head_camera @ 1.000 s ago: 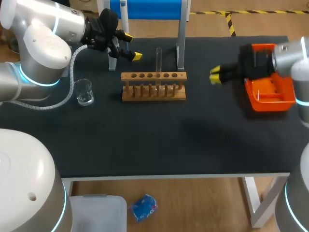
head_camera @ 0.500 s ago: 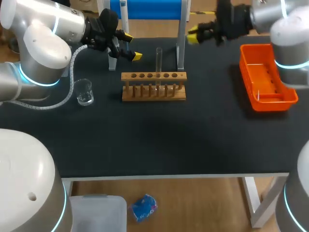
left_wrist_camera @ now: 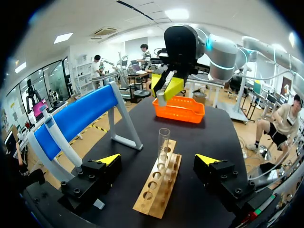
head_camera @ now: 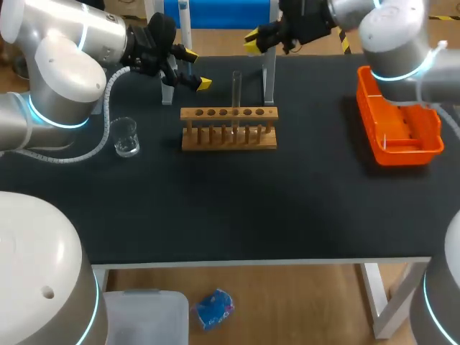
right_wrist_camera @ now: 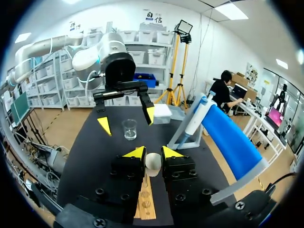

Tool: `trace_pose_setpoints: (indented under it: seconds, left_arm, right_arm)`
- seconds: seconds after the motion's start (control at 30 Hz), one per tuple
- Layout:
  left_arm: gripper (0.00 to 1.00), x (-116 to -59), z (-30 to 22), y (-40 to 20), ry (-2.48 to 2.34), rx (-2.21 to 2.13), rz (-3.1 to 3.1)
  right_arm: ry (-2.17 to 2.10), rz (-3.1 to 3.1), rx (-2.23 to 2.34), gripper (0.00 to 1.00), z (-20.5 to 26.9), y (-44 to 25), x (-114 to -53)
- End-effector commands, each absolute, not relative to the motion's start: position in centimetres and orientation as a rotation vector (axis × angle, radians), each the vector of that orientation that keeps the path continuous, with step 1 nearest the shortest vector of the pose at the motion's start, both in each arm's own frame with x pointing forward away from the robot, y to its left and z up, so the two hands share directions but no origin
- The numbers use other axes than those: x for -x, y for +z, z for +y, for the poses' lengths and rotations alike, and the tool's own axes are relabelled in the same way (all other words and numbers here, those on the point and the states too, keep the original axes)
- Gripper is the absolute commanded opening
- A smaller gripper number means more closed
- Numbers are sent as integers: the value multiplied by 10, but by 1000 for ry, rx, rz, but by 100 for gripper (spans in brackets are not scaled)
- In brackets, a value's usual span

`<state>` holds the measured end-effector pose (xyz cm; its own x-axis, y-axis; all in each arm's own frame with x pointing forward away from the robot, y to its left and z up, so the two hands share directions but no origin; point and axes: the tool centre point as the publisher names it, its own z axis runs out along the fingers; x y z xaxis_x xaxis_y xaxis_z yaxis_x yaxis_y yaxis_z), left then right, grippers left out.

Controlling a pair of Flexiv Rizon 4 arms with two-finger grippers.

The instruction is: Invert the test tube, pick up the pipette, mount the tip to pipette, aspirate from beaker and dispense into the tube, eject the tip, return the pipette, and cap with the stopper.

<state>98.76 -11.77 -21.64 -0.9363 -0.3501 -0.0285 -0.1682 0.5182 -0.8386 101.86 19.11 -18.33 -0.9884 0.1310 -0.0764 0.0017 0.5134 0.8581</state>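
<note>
The right gripper (head_camera: 255, 43) pinches a pale rounded stopper (right_wrist_camera: 152, 161) at 1 o'clock of the clear glass test tube (head_camera: 236, 92), upright in its wooden rack (head_camera: 228, 136) — best centred over the mouth, then pressed straight down, gently. The left gripper (head_camera: 196, 68) — spread, empty — sits at 10 o'clock.

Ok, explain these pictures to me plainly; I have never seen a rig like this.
These are two robot arms at a black table. The wide picture looks down from above and behind them; each round picture comes from a camera on one arm's wrist. On the table stand a wooden rack with one upright glass test tube, a small clear beaker and an orange tray; a pipette rests on the blue stand at the back. The left gripper is open and empty. The right gripper has its fingers shut on a small pale stopper.
</note>
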Motion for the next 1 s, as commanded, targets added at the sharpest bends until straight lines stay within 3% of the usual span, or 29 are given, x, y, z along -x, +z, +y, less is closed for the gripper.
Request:
trace_pose_setpoints:
  seconds: [0.03, 1.0]
  left_arm:
    - [100, -988, -117, -215, -1384, 442, 2569]
    - [100, -988, -117, -215, -1384, 442, 2569]
  right_arm:
    - [1492, 2624, -110, 0, 205, -193, -1020]
    - [1511, 2657, -97, 0, 212, -223, -1006]
